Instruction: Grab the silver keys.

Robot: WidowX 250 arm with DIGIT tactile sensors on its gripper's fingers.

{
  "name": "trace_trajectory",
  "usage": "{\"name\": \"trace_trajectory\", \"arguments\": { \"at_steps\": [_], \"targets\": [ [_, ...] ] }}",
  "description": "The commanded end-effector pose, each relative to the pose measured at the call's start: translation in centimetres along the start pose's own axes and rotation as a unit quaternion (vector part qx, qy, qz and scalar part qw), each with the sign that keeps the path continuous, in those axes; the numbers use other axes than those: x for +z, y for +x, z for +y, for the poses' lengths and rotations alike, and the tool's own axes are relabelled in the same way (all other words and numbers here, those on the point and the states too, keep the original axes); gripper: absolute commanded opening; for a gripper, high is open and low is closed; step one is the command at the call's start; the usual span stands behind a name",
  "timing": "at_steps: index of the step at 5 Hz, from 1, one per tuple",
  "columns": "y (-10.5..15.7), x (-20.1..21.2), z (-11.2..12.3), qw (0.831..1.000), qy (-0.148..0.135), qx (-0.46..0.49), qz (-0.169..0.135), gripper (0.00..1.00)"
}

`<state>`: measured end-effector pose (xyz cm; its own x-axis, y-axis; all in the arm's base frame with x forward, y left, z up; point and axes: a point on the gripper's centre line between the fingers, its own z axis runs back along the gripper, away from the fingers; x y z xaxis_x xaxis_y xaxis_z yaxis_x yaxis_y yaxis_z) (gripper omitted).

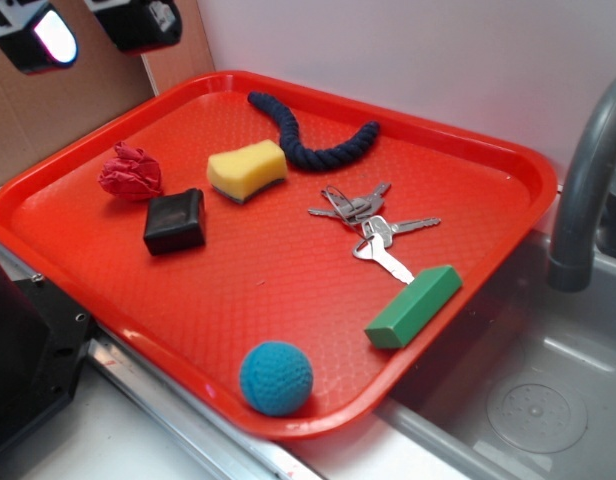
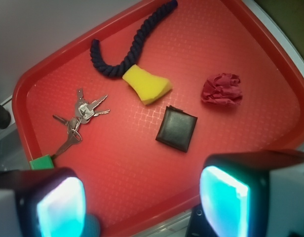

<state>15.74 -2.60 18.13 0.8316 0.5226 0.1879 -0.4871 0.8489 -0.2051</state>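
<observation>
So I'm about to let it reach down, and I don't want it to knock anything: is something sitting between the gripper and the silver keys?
Nothing visible blocks the way. The gripper hangs open above the tray, and the silver keys lie bare with open tray around them. Only the green block crowds them, at one key's tip; whether they touch I cannot tell.

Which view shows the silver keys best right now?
The exterior view: the silver keys lie fully visible on the red tray, next to the green block. The wrist view shows the same bunch smaller, off to the left, with the gripper pads filling the foreground.
</observation>
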Motion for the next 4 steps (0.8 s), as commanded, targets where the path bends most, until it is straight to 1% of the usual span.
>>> {"name": "trace_trajectory", "arguments": {
  "at_steps": [1, 2, 3, 4],
  "targets": [
    [1.4, -7.1, -6.1, 0.998, 0.000, 0.070, -0.003, 1.00],
    [2.0, -10.7, -7.2, 0.998, 0.004, 0.062, 0.029, 1.00],
    [2.5, -13.3, -7.7, 0.996, 0.021, 0.055, 0.062, 1.00],
    [2.9, -15.9, -8.2, 0.993, 0.035, 0.051, 0.103, 1.00]
  ]
}}
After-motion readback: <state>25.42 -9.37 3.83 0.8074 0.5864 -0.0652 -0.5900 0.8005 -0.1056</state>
